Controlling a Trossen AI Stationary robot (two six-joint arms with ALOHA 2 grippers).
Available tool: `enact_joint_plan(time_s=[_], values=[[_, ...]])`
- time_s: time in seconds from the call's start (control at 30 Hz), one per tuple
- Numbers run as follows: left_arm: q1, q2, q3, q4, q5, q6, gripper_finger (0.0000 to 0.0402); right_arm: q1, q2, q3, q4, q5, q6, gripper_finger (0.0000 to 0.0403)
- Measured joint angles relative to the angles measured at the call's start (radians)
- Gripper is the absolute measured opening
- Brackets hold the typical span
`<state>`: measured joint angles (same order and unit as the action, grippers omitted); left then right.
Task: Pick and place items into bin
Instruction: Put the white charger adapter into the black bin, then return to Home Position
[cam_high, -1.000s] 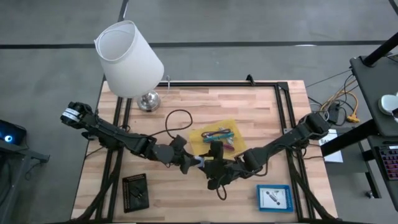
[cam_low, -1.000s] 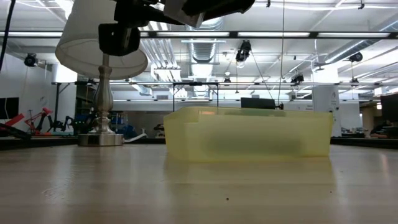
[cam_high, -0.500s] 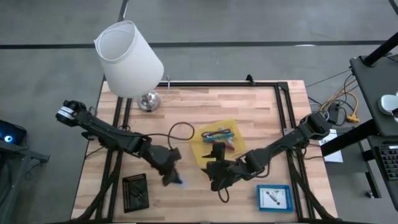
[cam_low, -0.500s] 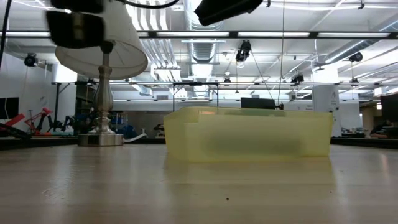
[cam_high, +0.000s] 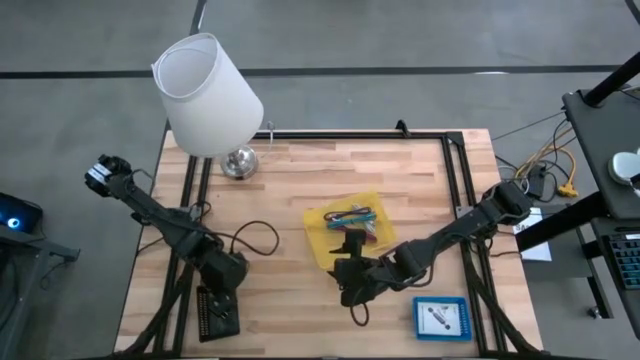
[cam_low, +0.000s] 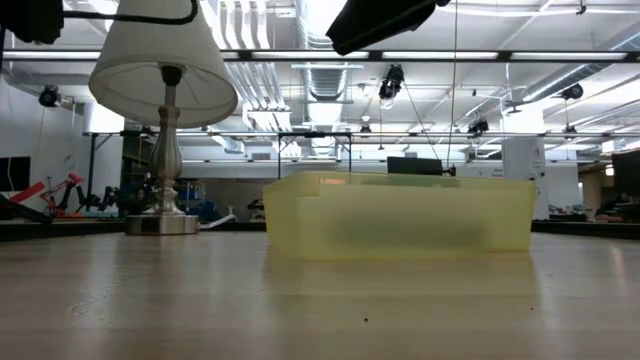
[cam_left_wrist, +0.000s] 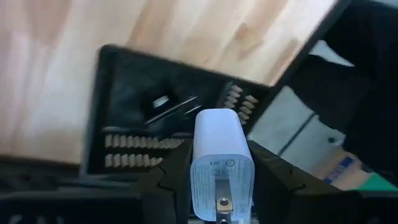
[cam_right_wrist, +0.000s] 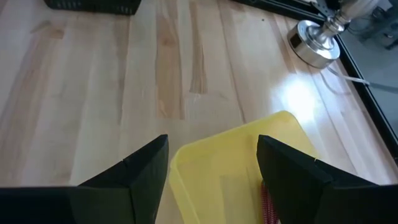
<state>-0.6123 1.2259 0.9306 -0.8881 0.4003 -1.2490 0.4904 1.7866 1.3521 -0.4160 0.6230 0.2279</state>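
**A:** What has the left gripper (cam_left_wrist: 217, 180) got?

**B:** A white charger block (cam_left_wrist: 219, 158). The fingers are closed snugly on its sides, prongs facing the wrist camera. Directly beyond it lies a black tray (cam_high: 217, 307), with the yellow bin (cam_high: 348, 232) well off to its side.

**A:** And the right gripper (cam_right_wrist: 211, 168)?

**B:** Partly open, holding nothing. The bin's near corner sits just ahead of its fingers, with the lamp base (cam_right_wrist: 317, 43) farther beyond.

**A:** How much is done?

**B:** Coloured cords (cam_high: 356, 216) already lie in the bin. I'd judge the task partway through: the charger is held away from the bin, and a blue box (cam_high: 440, 317) sits behind the right gripper, near the table's edge. Whether that box counts as an item, I can't tell.
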Motion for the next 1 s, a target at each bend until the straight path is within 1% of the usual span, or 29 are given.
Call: enact_joint_plan(time_s=[0.07, 0.3, 0.37, 0.47, 0.53, 0.63, 0.7, 0.8, 0.9, 1.0], values=[[-0.01, 0.002, -0.004, -0.021, -0.009, 0.0, 0.0105, 0.0, 0.0, 0.0, 0.0, 0.001, 0.0, 0.023], [-0.011, 0.019, -0.048, -0.011, -0.016, 0.026, 0.0106, 0.0, 0.0, 0.0, 0.0, 0.001, -0.002, 0.0231], [-0.011, 0.019, -0.068, -0.013, -0.016, 0.026, 0.0129, 0.0, 0.0, 0.0, 0.0, 0.001, -0.002, 0.0231], [-0.012, 0.019, -0.089, -0.017, -0.015, 0.026, 0.0192, 0.0, 0.0, 0.0, 0.0, 0.001, -0.002, 0.0231], [-0.012, 0.019, -0.094, -0.018, -0.015, 0.028, 0.0224, 0.0, 0.0, 0.0, 0.0, 0.001, -0.002, 0.0231], [-0.012, 0.019, -0.094, -0.004, -0.026, 0.068, 0.0242, 0.0, 0.0, 0.0, -0.004, 0.001, 0.0, 0.0231], [-0.012, 0.019, -0.083, -0.001, -0.084, 0.117, 0.024, 0.0, 0.0, 0.0, -0.008, 0.002, 0.001, 0.0231], [-0.012, 0.008, -0.05, 0.021, -0.208, 0.227, 0.022, 0.0, -0.002, 0.0, -0.023, 0.006, 0.006, 0.023], [-0.009, -0.009, -0.02, 0.023, -0.379, 0.34, 0.0188, 0.0, -0.008, 0.0, -0.04, 0.009, 0.007, 0.0226], [0.003, -0.041, -0.012, 0.029, -0.57, 0.393, 0.0154, 0.0, -0.011, 0.0, -0.051, 0.009, 0.008, 0.0221]])
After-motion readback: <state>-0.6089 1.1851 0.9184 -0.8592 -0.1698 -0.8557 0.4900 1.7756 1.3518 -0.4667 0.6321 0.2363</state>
